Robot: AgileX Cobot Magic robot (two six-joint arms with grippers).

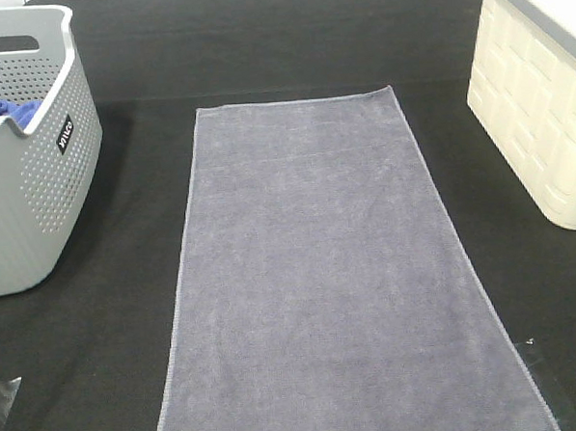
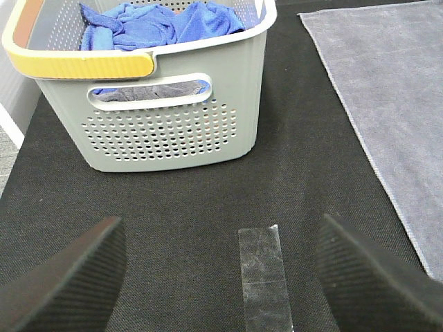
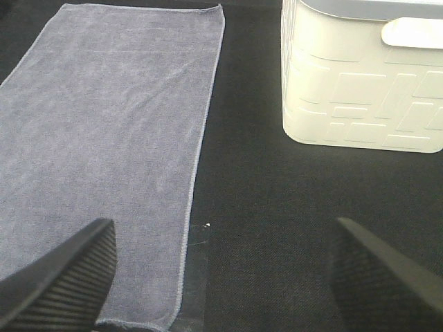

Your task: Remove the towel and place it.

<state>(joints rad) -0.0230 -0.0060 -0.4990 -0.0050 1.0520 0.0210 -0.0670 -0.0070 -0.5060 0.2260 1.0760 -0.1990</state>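
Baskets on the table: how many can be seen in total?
2. The grey basket stands at the left of the towel, with blue cloth inside. The cream basket stands at the right. No others show.

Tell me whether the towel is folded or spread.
Spread. The towel lies flat in one layer on the black table, hems visible along both long edges.

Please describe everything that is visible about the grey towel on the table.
The towel is a long rectangle of muted grey-lavender cloth, terry-like in look, with a thin stitched hem along its edges. It lies flat and fully spread on the black table, almost without wrinkles, its long side running away from the camera. It sits between the grey basket and the white bin, touching neither. Neither claw touches it; only the table does. Its near end leaves the high view.
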